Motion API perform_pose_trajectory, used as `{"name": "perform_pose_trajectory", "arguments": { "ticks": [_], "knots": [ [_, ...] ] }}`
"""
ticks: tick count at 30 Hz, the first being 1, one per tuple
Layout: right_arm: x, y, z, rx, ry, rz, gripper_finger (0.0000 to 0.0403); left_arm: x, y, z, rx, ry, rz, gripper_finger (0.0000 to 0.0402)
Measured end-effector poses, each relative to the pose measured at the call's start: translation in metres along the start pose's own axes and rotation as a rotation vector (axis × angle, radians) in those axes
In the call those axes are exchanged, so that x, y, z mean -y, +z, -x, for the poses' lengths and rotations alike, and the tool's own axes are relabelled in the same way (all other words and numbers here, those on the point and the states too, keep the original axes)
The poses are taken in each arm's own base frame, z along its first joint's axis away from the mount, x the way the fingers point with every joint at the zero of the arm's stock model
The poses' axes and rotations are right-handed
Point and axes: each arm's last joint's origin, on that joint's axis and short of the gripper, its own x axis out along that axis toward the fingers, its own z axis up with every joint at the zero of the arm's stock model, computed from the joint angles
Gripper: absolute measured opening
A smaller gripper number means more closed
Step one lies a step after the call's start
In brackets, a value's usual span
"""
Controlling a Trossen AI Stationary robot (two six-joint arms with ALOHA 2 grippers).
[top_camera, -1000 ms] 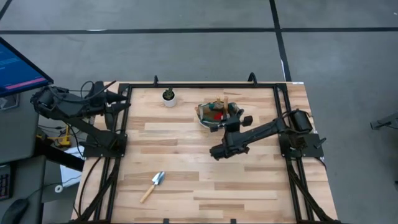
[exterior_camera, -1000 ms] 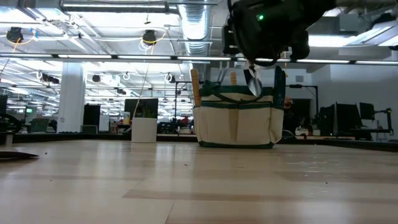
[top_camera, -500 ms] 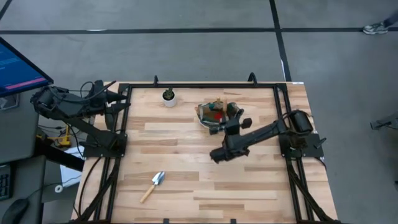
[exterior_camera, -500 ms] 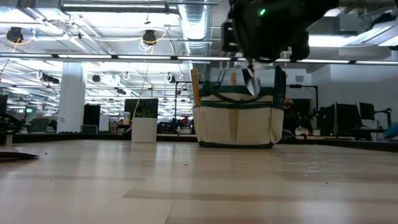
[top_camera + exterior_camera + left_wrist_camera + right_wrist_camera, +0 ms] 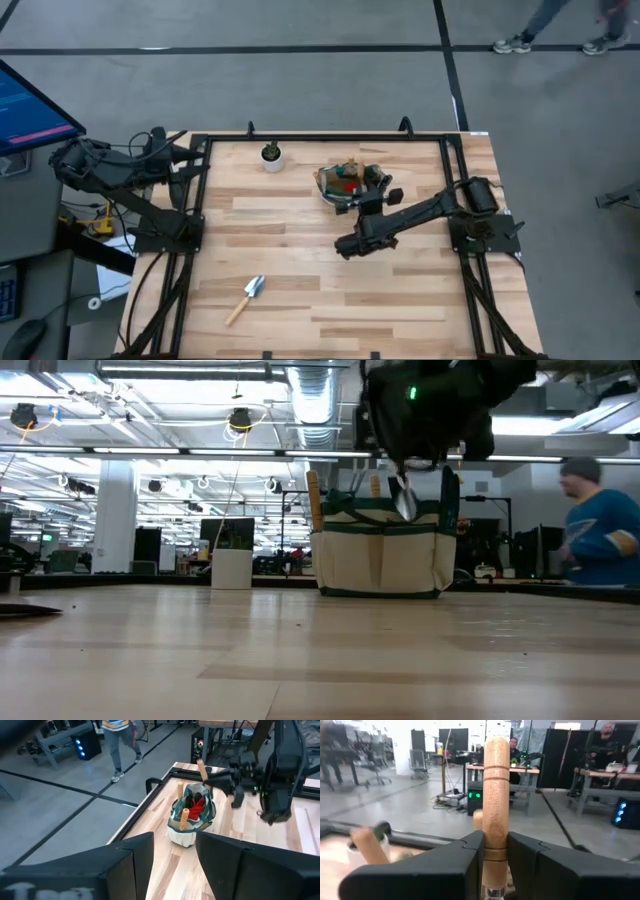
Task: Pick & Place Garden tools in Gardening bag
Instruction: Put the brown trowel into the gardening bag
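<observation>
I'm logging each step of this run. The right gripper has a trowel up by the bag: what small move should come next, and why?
Probably lower it a little, then release. The right gripper is shut on a trowel, whose blade hangs at the rim of the gardening bag, not yet inside. The left gripper waits at the table's edge.

Light wood-plank worktop (image 5: 300, 230), black frame rails along left, right, far edges. Gardening bag (image 5: 345, 184) stands far, right of centre. Small white pot (image 5: 272, 157) with green plant far, left of bag. One trowel (image 5: 246, 298) lies near-left, blade pointing far.
</observation>
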Motion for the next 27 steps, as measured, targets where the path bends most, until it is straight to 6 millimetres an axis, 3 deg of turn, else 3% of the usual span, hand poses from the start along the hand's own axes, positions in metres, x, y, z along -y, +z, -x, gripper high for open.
{"name": "perform_pose_trajectory", "arguments": {
  "ticks": [5, 18, 23, 27],
  "knots": [
    [-0.006, -0.02, -0.007, -0.004, -0.021, 0.009, 0.0053, 0.0, 0.0, 0.0, 0.004, 0.011, -0.003, 0.0136],
    [-0.014, -0.048, -0.01, -0.002, -0.028, 0.039, 0.0059, -0.001, 0.0, 0.0, 0.013, 0.043, -0.029, 0.0136],
    [-0.014, -0.053, -0.011, -0.002, -0.032, 0.057, 0.0075, -0.001, 0.001, 0.0, 0.014, 0.043, -0.028, 0.0136],
    [-0.013, -0.046, -0.011, -0.002, -0.032, 0.054, 0.0105, -0.001, 0.001, 0.0, 0.019, 0.041, -0.019, 0.0136]
  ]
}}
